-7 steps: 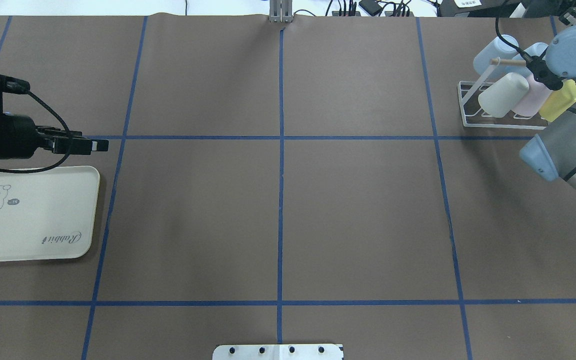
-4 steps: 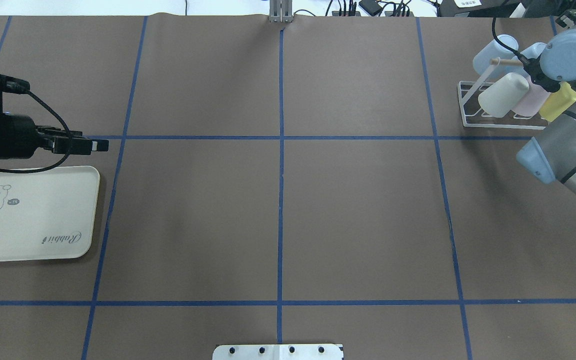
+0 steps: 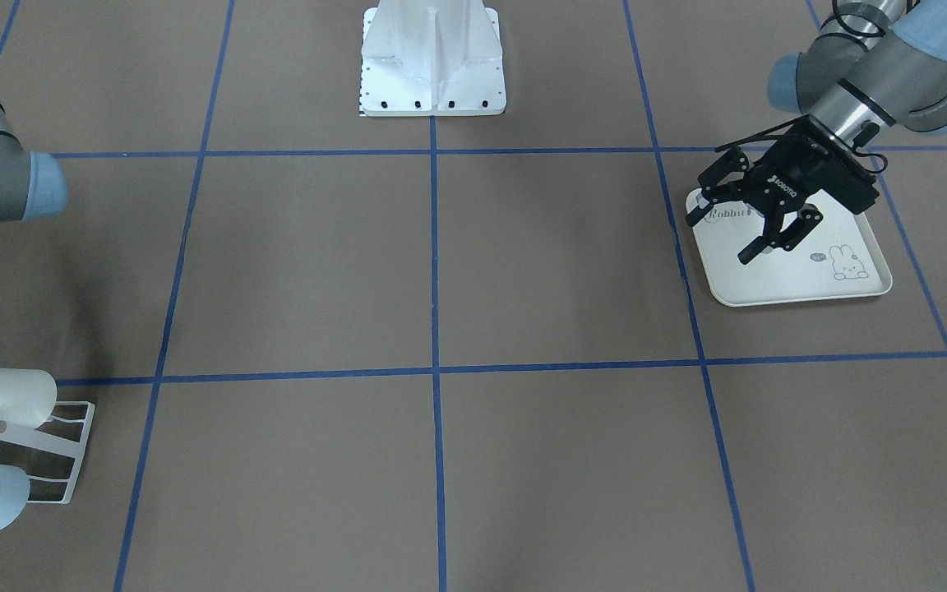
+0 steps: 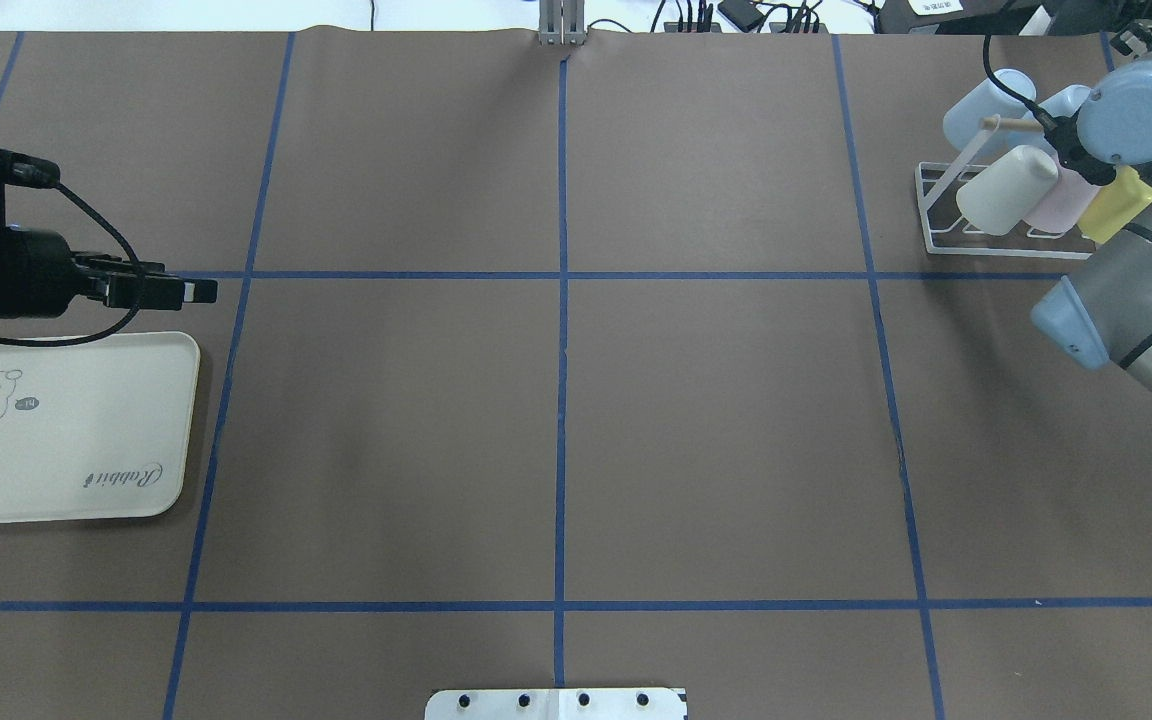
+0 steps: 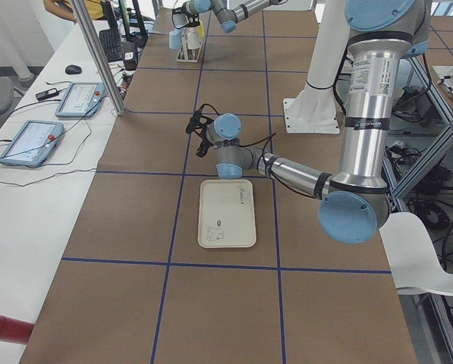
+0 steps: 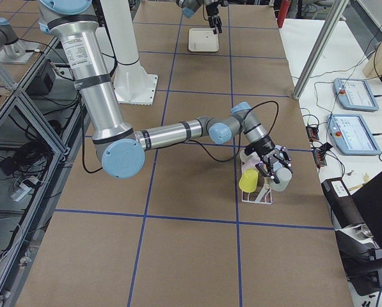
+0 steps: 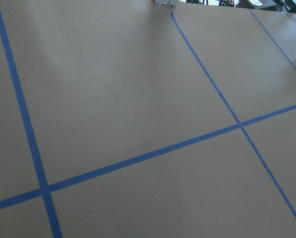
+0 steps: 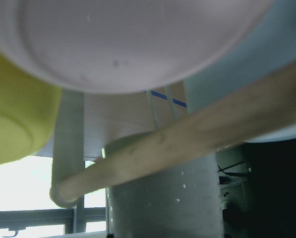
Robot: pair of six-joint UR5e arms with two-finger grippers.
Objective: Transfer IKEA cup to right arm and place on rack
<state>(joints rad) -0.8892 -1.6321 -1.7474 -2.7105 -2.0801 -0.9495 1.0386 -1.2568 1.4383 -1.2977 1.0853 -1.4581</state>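
Right arm [image 4: 1136,270] wrist shifts slightly over rack [image 4: 936,215] since a second ago | right tool: we cannot tell its state | left tool [image 3: 718,238] spread, holding nothing, near tray [image 4: 86,500] | cups [image 4: 1004,190] rest on rack; we judge placement finishing.

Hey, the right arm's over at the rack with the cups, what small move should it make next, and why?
Probably make sure the right gripper, whose state I can't tell, is open and has let go of any cup on the rack. The tray is bare, the left gripper is open and holds nothing, and the cups I can see sit on the rack, so no other cup seems left to place.
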